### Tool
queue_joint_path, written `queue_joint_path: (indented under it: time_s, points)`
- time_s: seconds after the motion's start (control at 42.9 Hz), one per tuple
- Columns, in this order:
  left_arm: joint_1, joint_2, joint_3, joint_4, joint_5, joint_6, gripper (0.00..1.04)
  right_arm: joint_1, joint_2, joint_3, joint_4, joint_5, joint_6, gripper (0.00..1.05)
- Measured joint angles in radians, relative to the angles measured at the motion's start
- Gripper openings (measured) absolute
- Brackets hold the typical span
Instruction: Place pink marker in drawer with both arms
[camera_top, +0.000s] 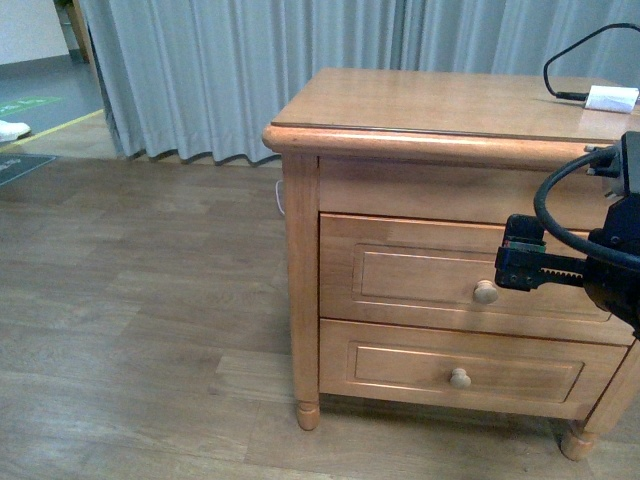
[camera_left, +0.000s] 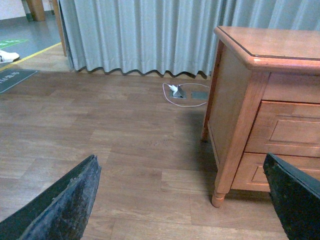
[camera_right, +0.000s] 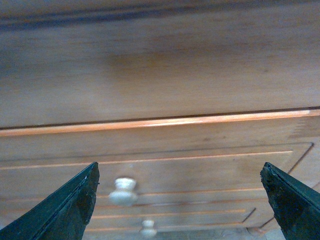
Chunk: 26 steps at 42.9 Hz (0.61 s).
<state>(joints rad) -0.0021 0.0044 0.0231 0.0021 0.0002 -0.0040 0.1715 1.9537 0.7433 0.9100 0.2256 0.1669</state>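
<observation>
The pink marker is out of view in every frame. The drawer (camera_top: 420, 268), the cabinet's upper one, is closed, and its round knob (camera_top: 485, 292) faces me. My right gripper (camera_top: 512, 265) hovers just in front of the drawer face, slightly right of the knob. In the right wrist view this gripper (camera_right: 179, 170) is open with nothing between its fingers, and the drawer's knob (camera_right: 123, 190) lies off to one side between them. My left gripper (camera_left: 180, 165) is open and empty over the floor, beside the cabinet's corner leg (camera_left: 218, 197). The left arm does not show in the front view.
A white plug adapter (camera_top: 611, 97) with a black cable lies on the cabinet top (camera_top: 420, 100). The lower drawer (camera_top: 400, 365) is closed. Grey curtains (camera_top: 250, 70) hang behind. A white cable and a floor socket (camera_left: 180, 92) lie by the curtain on the wooden floor.
</observation>
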Motion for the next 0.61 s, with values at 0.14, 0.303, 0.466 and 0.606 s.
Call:
queue_joint_path:
  time_s: [0.14, 0.303, 0.466, 0.606]
  points:
    - [0.0, 0.0, 0.0, 0.0, 0.0, 0.0, 0.99, 0.043, -0.168, -0.089, -0.106, 0.001, -0.005, 0.96]
    - [0.0, 0.0, 0.0, 0.0, 0.0, 0.0, 0.99, 0.079, -0.41, -0.161, -0.3, 0.012, -0.015, 0.96]
    - [0.0, 0.0, 0.0, 0.0, 0.0, 0.0, 0.99, 0.12, -0.734, -0.182, -0.592, 0.045, -0.014, 0.96]
    - [0.0, 0.0, 0.0, 0.0, 0.0, 0.0, 0.99, 0.245, -1.09, -0.145, -1.007, 0.147, 0.003, 0.96]
